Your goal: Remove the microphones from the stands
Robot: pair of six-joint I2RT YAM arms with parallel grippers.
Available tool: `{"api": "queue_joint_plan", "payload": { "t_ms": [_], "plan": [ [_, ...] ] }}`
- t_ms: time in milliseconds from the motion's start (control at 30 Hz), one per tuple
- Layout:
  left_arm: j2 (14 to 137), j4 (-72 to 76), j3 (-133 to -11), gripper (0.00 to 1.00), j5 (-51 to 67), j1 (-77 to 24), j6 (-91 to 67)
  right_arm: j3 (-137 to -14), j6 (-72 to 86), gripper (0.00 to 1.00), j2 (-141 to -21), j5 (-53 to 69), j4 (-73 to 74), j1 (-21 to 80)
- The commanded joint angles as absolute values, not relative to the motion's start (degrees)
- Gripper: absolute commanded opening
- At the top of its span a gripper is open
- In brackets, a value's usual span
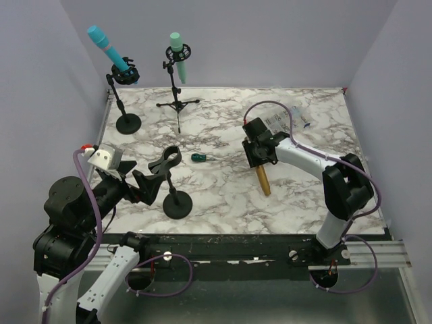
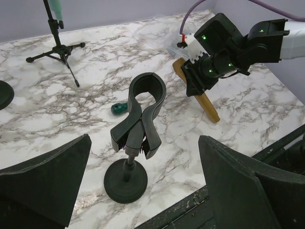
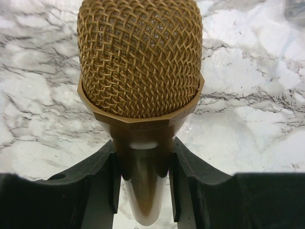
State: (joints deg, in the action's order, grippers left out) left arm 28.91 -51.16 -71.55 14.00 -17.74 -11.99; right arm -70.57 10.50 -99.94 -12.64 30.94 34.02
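Marble-patterned table (image 1: 223, 196) under lilac walls, and the gold microphone (image 3: 139, 57) is out of the clip stand (image 2: 140, 119), lying slanted low over the marble well to that stand's right. The right gripper (image 3: 143, 181) is clamped on its handle just below the mesh head. The left gripper (image 1: 150, 187) hangs spread wide beside the bare clip.

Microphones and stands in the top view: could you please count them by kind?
Microphones: 3 (blue microphone, green microphone, gold microphone)
Stands: 3 (rear round-base stand, tripod stand, empty clip stand)
Total: 6
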Motion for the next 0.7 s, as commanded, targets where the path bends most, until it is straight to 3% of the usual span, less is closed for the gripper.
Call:
{"api": "queue_joint_plan", "payload": {
  "t_ms": [0, 267, 667],
  "plan": [
    [28.60, -51.47, -71.19, 0.99, 13.26, -17.75, -11.48, -73.21, 5.35, 0.01, -101.68, -13.32, 33.22, 34.08],
    [30.03, -50.89, -71.18, 0.99, 14.80, -17.75, -10.95, -75.42, -3.73, 0.01, -102.04, -8.63, 28.75, 34.37],
    [29.75, -52.84, -73.23, 0.99, 14.51, -17.75, -10.07, -103.63, -10.36, 0.01, -122.80, -19.45, 30.23, 33.83]
  ]
}}
